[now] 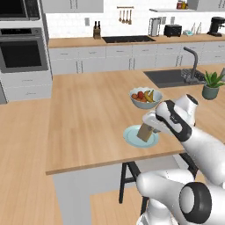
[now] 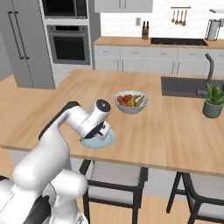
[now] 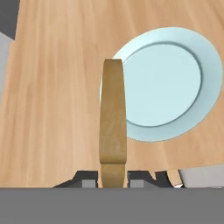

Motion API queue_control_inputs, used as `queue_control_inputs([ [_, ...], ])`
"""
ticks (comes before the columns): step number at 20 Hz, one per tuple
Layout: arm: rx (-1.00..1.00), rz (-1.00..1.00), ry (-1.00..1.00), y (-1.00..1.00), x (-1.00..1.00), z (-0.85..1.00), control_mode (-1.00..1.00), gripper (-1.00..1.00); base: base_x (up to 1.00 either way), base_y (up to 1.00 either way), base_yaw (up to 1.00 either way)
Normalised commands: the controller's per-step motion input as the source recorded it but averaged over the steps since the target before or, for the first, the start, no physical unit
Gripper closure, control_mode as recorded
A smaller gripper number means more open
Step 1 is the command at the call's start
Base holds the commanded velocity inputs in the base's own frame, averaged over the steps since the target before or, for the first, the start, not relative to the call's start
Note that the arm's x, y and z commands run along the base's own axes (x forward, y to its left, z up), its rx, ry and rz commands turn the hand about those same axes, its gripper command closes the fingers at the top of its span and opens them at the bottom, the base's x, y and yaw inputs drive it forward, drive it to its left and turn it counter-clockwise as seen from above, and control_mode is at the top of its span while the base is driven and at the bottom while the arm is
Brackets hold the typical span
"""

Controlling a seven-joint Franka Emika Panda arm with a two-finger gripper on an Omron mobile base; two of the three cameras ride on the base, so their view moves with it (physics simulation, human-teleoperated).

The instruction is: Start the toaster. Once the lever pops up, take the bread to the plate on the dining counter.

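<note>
Hand (image 1: 151,127) clamped on the bread (image 1: 145,132), slice held on edge just over the near rim of the pale blue plate (image 1: 132,137) on the dining counter (image 1: 88,118); carry nearly done, release remaining.

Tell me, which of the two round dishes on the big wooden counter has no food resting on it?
The flat pale blue plate beside the gripper; the white bowl holds fruit.
</note>
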Motion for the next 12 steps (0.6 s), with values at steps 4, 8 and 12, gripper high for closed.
queue_control_inputs([
  [4, 0.01, 0.0, 0.06, 0.0, 0.28, -0.26, -1.0, 1.0, 0.0, 0.0, 0.0],
  [8, 0.02, 0.0, 0.0, 0.0, 0.39, -0.21, -1.0, 1.0, 0.0, 0.0, 0.0],
  [12, 0.03, 0.0, 0.0, 0.0, 0.35, -0.12, -1.0, 1.0, 0.0, 0.0, 0.0],
])
